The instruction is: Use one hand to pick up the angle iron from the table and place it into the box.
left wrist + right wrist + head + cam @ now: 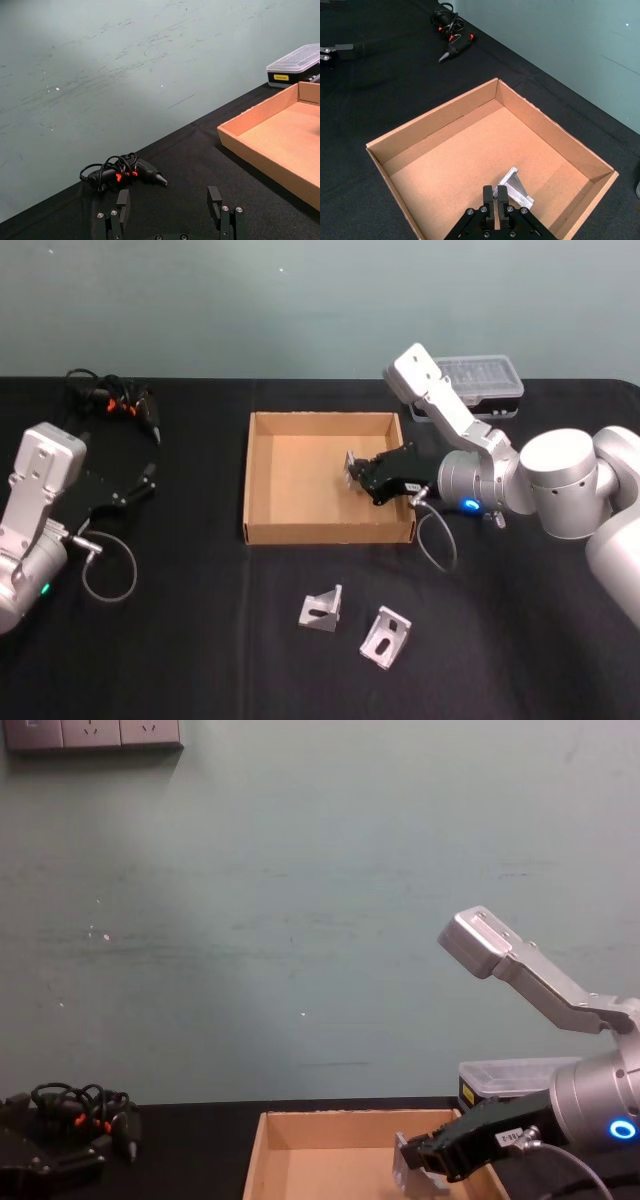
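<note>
Fingers (489, 200) of right gripper (494, 190) clenched on angle iron (516, 189) over box (440, 117); bounce-out risk if released high; left gripper (169, 192) idle, spread.

The box (330, 1132) is being cut off at the chest view's lower edge; the angle iron (516, 187) is being partly covered by the right gripper (495, 192).

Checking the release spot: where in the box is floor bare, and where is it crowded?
The box floor is bare across its left and middle, bordered by the left and far walls. Crowded at its right wall: the right gripper holds the angle iron there. The left gripper sits open at the left of the table.
</note>
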Tool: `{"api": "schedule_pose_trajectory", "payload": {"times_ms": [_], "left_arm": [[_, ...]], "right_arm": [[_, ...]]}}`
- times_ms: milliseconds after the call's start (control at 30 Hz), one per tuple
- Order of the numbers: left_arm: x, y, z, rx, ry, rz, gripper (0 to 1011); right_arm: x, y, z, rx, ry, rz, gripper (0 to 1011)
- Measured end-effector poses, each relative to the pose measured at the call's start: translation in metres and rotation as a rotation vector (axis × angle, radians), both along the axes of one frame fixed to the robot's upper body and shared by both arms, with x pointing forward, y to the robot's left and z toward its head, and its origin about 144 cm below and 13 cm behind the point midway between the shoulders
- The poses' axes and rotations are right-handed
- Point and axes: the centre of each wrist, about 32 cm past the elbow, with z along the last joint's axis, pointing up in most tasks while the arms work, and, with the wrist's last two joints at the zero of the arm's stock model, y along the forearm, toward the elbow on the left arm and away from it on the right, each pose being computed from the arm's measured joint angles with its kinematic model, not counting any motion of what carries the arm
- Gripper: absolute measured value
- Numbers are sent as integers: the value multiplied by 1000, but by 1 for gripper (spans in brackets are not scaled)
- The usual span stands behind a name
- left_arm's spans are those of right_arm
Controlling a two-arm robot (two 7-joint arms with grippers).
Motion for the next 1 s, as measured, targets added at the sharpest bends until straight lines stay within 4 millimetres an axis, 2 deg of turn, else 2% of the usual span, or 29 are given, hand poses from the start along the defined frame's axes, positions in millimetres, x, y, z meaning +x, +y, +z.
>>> {"api": "schedule_pose_trajectory", "payload": {"times_ms": [1000], "left_arm": [[0,0,0,0,0,0,1011]], "right_arm": [[-1,-1,0,4,0,-11,54]]}}
